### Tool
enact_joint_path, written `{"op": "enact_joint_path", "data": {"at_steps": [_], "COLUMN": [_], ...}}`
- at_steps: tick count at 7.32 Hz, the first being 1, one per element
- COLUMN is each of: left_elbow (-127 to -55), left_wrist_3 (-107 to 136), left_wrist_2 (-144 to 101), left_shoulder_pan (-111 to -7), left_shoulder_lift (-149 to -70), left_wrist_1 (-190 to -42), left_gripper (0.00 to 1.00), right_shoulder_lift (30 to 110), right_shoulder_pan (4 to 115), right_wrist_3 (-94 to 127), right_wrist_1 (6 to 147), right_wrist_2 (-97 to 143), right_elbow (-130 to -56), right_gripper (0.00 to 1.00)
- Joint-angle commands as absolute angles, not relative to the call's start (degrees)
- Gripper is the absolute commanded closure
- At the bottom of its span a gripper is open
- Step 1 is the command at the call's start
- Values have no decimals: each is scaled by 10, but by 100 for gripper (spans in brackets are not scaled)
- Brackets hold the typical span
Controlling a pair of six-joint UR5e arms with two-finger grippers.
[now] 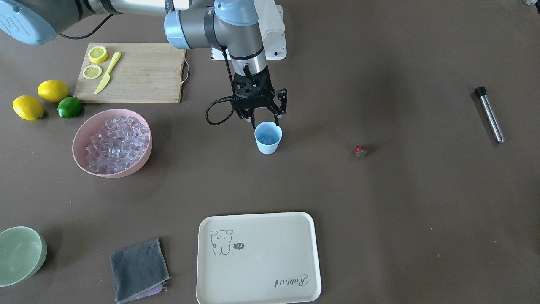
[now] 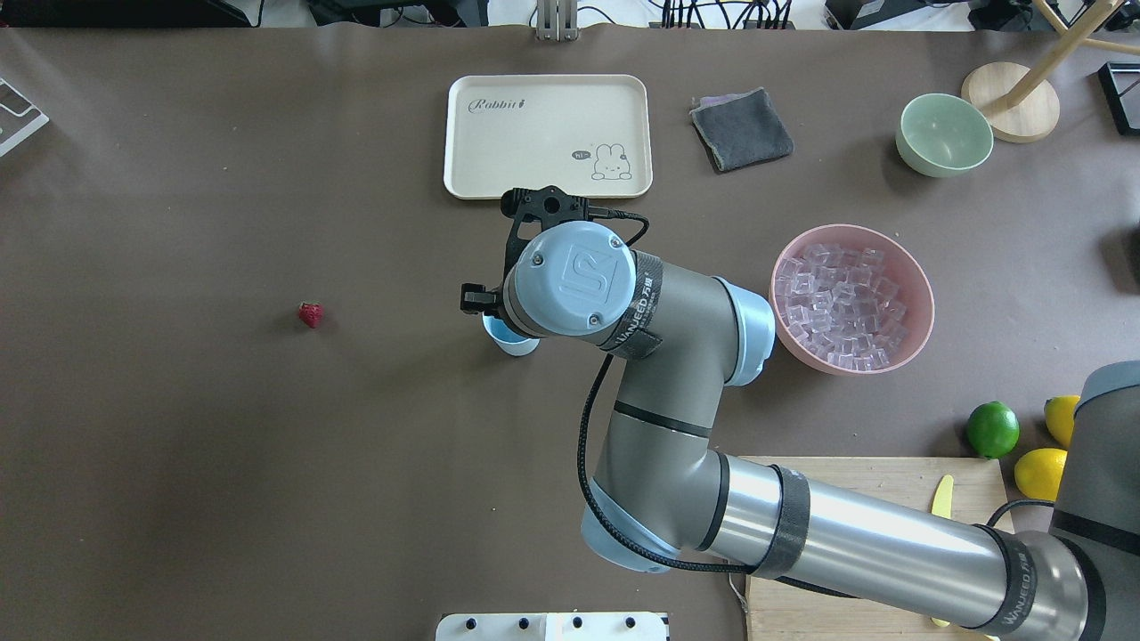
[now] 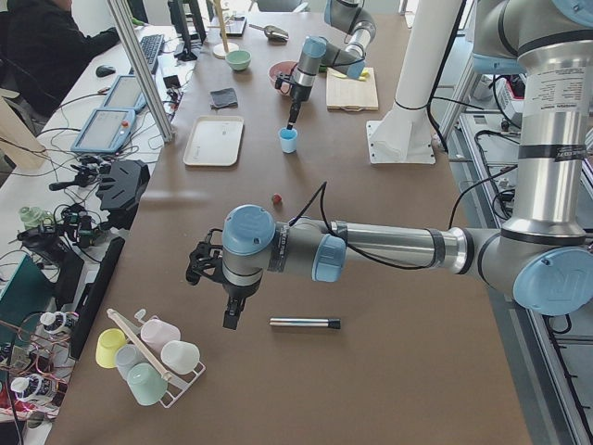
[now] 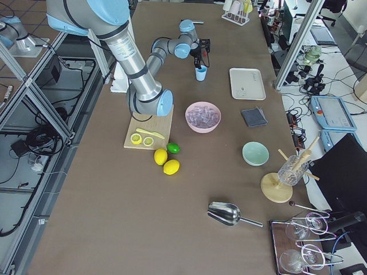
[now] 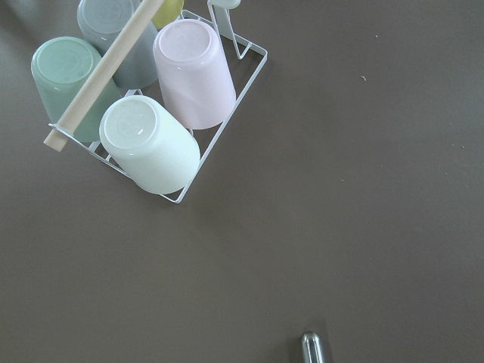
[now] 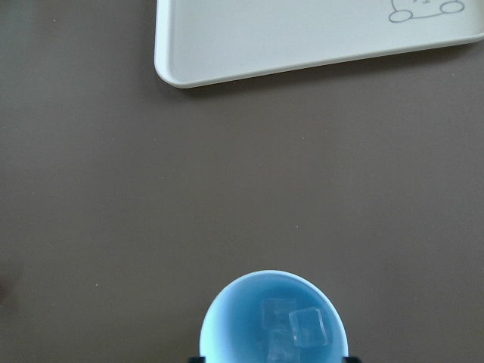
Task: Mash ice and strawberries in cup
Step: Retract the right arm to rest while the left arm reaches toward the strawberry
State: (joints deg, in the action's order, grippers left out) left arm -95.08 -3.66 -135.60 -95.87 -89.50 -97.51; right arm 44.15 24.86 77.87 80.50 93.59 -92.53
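Observation:
The pale blue cup (image 1: 268, 141) stands mid-table with a few clear ice cubes (image 6: 310, 329) inside it; the right wrist view looks straight down into it (image 6: 234, 321). My right gripper (image 1: 265, 123) hangs just above the cup's far rim, fingers spread and empty. In the overhead view the wrist hides most of the cup (image 2: 515, 343). More ice (image 1: 116, 141) fills the pink bowl (image 1: 126, 171). The strawberry (image 1: 360, 151) lies alone on the table, well away from the cup. My left gripper (image 3: 232, 320) shows only in the exterior left view, hovering by a steel muddler (image 1: 489, 114); it is wide open.
A cream tray (image 1: 258, 257) lies in front of the cup. A cutting board (image 1: 143, 74) with lemon slices and a knife, two lemons and a lime (image 1: 69, 107) sit near the pink bowl. A green bowl (image 1: 19, 253), a grey cloth (image 1: 138, 269) and a cup rack (image 5: 151, 98) are further off.

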Motion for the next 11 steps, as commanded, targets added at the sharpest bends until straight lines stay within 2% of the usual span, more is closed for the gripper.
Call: {"op": "enact_joint_path", "data": {"at_steps": [1,3,6,9,11], "left_elbow": [-955,-960,-957,-954,-944], "left_wrist_3": [46,86,241,364,418], "left_wrist_2": [-1353,-1350,-1306,-1280,-1241], "left_shoulder_pan": [-927,-870,-736,-605,-569], "left_shoulder_lift": [-917,-935,-1034,-1109,-1112], "left_wrist_1": [-974,-989,-990,-991,-1032], "left_gripper": [1,1,1,1,1], "right_shoulder_lift": [515,598,709,784,792], "right_shoulder_pan": [271,361,566,751,871], "right_wrist_3": [729,650,475,240,66], "right_wrist_1": [834,839,839,866,967], "right_wrist_2": [968,1065,1243,1368,1381], "right_elbow": [-1008,-1070,-1101,-1093,-1084], "right_gripper": [1,1,1,1,1]}}
